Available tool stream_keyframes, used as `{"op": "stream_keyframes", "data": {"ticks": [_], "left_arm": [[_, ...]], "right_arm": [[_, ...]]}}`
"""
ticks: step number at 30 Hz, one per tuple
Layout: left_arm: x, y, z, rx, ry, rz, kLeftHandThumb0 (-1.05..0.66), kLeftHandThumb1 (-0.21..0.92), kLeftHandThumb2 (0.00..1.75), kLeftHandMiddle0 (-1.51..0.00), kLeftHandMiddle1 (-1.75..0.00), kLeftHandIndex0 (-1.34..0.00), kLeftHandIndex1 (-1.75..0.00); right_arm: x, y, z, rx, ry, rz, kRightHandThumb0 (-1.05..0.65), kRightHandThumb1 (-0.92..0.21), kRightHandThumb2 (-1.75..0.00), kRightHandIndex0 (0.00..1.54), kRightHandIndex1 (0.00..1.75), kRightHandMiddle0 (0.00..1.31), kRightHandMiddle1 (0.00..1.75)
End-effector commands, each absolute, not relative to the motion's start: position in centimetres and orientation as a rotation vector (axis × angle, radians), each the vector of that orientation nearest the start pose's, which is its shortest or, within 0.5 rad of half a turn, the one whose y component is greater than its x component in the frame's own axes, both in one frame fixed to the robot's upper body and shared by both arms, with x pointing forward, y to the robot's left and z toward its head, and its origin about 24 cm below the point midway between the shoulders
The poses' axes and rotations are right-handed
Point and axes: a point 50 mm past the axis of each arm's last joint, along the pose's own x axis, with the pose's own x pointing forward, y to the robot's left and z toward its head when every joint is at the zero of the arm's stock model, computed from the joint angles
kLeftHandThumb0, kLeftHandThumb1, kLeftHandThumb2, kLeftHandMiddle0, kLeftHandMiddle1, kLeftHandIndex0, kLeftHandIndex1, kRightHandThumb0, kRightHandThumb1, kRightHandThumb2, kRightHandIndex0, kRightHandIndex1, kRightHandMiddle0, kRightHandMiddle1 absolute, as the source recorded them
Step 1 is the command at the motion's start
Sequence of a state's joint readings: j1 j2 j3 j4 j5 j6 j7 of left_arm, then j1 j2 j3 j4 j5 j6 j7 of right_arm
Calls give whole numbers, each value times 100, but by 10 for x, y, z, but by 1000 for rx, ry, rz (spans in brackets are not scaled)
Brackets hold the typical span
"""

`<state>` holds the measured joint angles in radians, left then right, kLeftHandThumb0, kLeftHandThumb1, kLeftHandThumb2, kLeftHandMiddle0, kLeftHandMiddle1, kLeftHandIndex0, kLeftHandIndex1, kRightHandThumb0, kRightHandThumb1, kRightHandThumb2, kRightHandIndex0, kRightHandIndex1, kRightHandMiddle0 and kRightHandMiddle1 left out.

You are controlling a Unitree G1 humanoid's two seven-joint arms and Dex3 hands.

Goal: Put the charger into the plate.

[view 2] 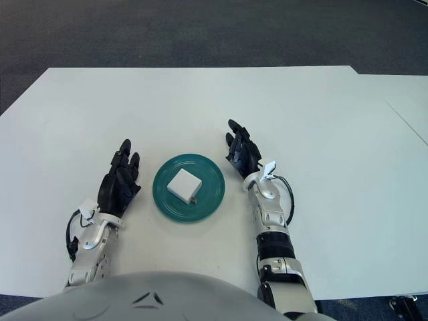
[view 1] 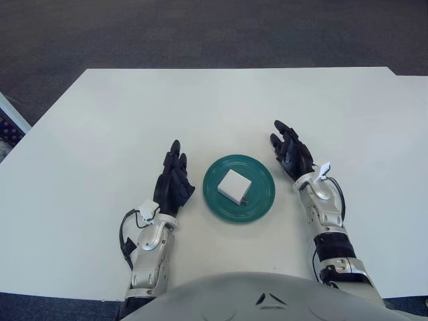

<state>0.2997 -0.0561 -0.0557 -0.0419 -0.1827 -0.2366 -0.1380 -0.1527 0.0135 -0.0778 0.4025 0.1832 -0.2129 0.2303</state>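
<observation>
charger, small white square plastic block (view 1: pixel 235 185), already lies flat in the round dark-green ribbed plate (view 1: pixel 262 204) near its middle, so placing looks done. left hand (view 1: pixel 174 182) shows just left of the plate, right hand (view 1: pixel 291 154) just right of it, both with fingers spread, holding nothing. to finish well: pull hands clear without nudging the plate on the white table (view 1: pixel 100 134). charger sits turned diamond-wise; near-square, no clear long axis; dark plug side seems to face the robot's lower right

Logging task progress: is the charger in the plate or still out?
In. The white charger lies flat inside the green plate; neither hand touches it.
</observation>
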Motion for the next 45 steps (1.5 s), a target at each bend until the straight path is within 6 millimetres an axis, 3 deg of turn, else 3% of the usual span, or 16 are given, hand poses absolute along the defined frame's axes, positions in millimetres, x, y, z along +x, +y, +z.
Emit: {"op": "stream_keyframes", "data": {"ticks": [1,15,22,30,39,45], "left_arm": [[194,146,10,-236,-21,-41,-105,92,113,0,0,0,0],[195,150,3,-262,-56,-22,-105,92,112,0,0,0,0],[197,152,-15,-259,-22,39,-105,92,109,0,0,0,0],[202,157,-22,-211,-10,43,-105,92,107,0,0,0,0],[221,142,-18,-211,-33,13,-105,92,105,0,0,0,0],[221,146,-16,-157,-38,14,-105,92,107,0,0,0,0]], "right_arm": [[261,-142,-18,216,122,128,-105,-92,-99,12,1,0,43],[248,-145,-34,229,109,69,-105,-92,-97,7,0,0,44],[245,-152,-39,236,102,21,-105,-92,-95,9,1,0,44],[240,-151,-43,250,83,-31,-103,-92,-92,12,2,0,42],[234,-145,-40,302,63,-56,-102,-92,-86,16,2,0,45],[230,-143,-36,332,63,-81,-100,-92,-83,18,2,0,49]]}}
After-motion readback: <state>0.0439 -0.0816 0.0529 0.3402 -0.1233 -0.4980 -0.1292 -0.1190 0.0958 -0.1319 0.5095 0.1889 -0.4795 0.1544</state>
